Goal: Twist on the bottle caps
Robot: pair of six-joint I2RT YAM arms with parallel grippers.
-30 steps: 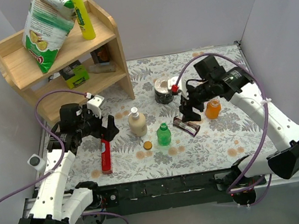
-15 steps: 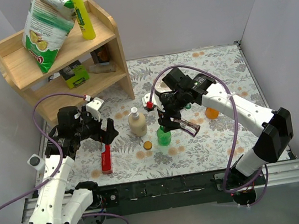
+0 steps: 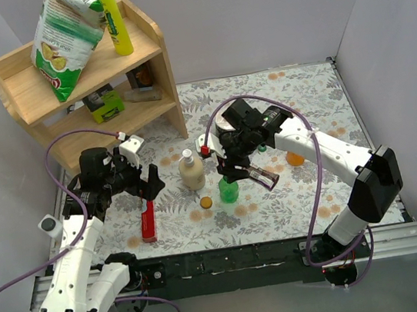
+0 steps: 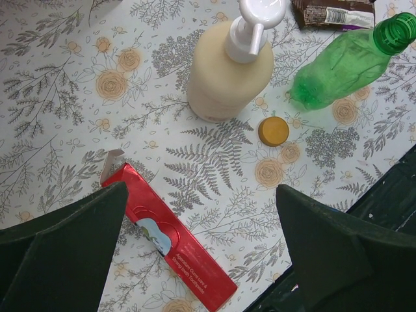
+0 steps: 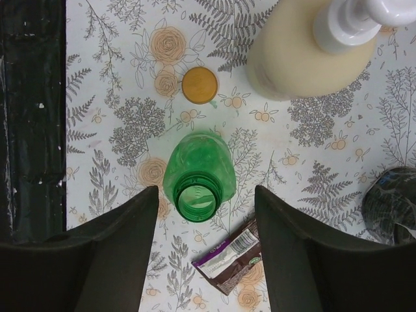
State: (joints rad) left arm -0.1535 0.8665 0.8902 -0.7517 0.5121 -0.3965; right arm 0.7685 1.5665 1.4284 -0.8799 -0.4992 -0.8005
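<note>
Now, the green bottle [image 5: 198,175] stands upright straight beneath my right jaws, its long axis pointing up at the wrist camera and its open mouth low centre in that frame. Those jaws are spread, one side to the left of the bottle and one to the right, above it and pinching nothing. The orange cap [image 5: 199,85] lies flat on the counter [image 5: 97,97] near the bottle, toward the top of the frame, close to the cream bottle [image 5: 305,58]. My left jaws are spread wide and empty too, hanging over a red box [image 4: 172,244]; in that view the cap sits right of centre. In the top view the orange bottle [image 3: 295,158] stands well apart, right of centre. I find a green cap in the top view, and I judge my right arm nearer both the green bottle and the orange cap.
</note>
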